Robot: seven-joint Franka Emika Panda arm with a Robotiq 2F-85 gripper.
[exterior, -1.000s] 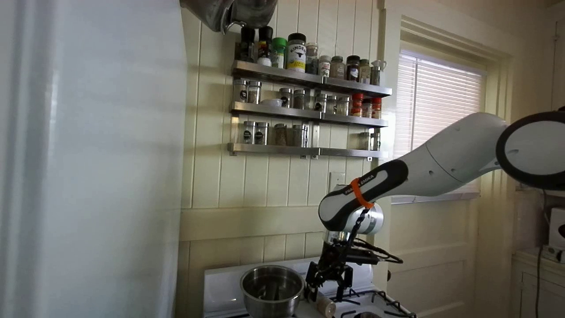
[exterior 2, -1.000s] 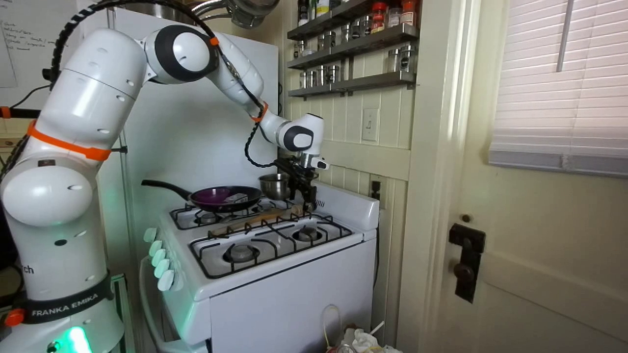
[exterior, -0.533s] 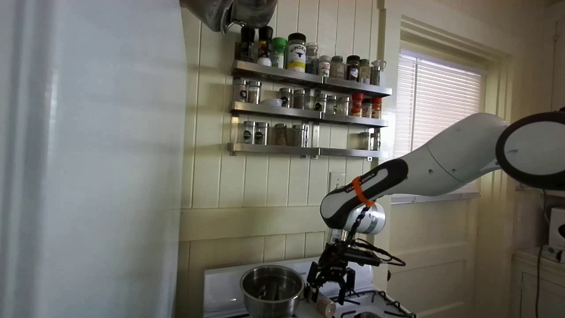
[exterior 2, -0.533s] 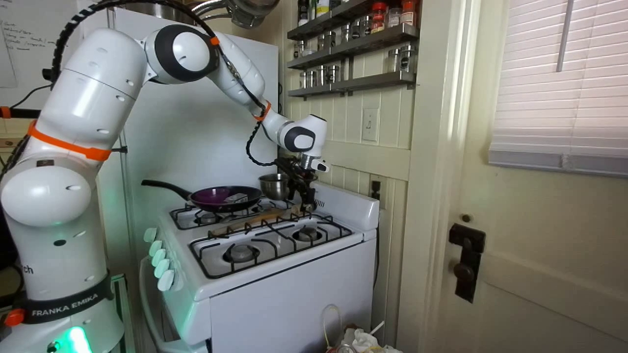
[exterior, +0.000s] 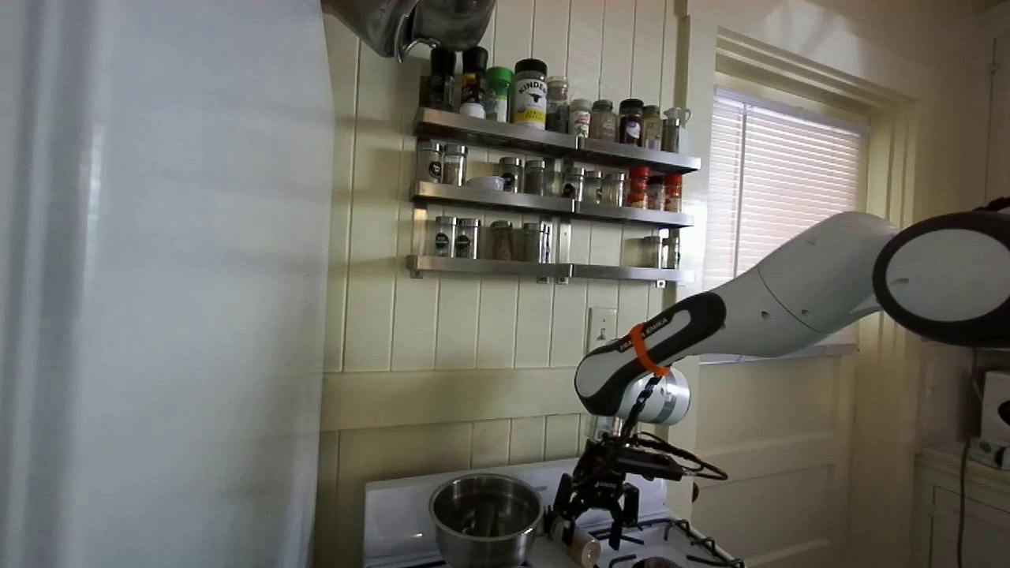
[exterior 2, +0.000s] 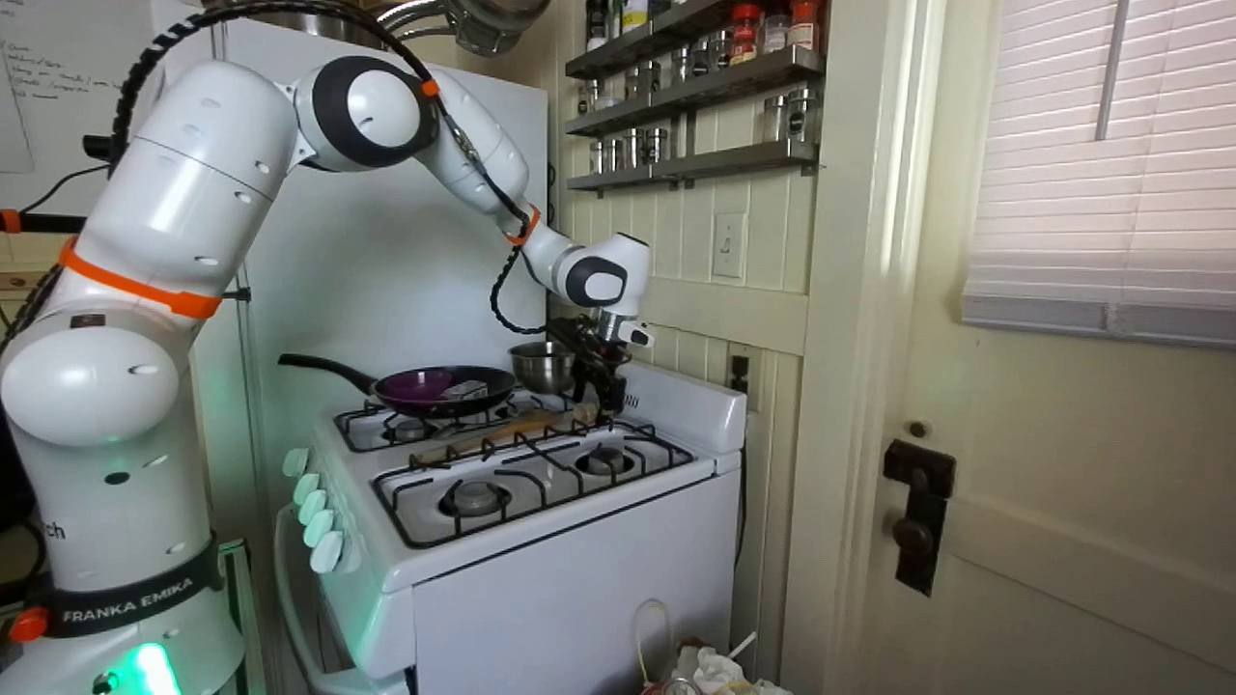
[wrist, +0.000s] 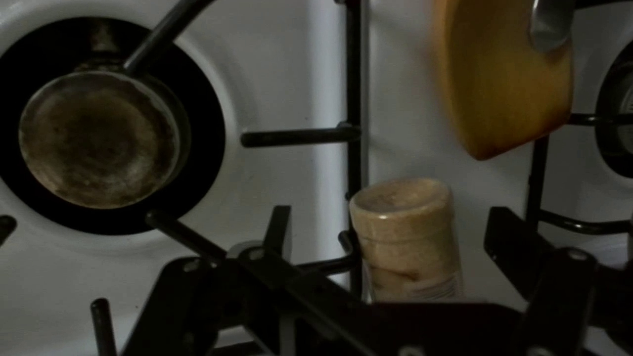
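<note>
My gripper (wrist: pixel 390 215) is open in the wrist view, with one black finger on each side of a jar of tan powder (wrist: pixel 409 237). Gaps show between the jar and both fingertips. The jar lies on its side on the white strip between the burners, its round end showing; its other end is hidden under the gripper. In an exterior view the gripper (exterior: pixel 585 530) is low over the stove around the jar (exterior: pixel 584 547). In an exterior view the gripper (exterior 2: pixel 601 396) is at the back of the stove, by the jar (exterior 2: pixel 585 413).
A steel pot (exterior: pixel 487 538) stands close beside the gripper. A wooden piece (wrist: pixel 504 89) lies in front of the jar, with a grey utensil end on it. Black grates (wrist: pixel 301 137) flank the strip. A pan (exterior 2: pixel 492 388) sits on a burner; the stove's backguard (exterior 2: pixel 686 401) rises behind.
The arm and gripper have come down slightly and shifted a little to the right in both exterior views. The jar, pot and pan have not visibly moved.
</note>
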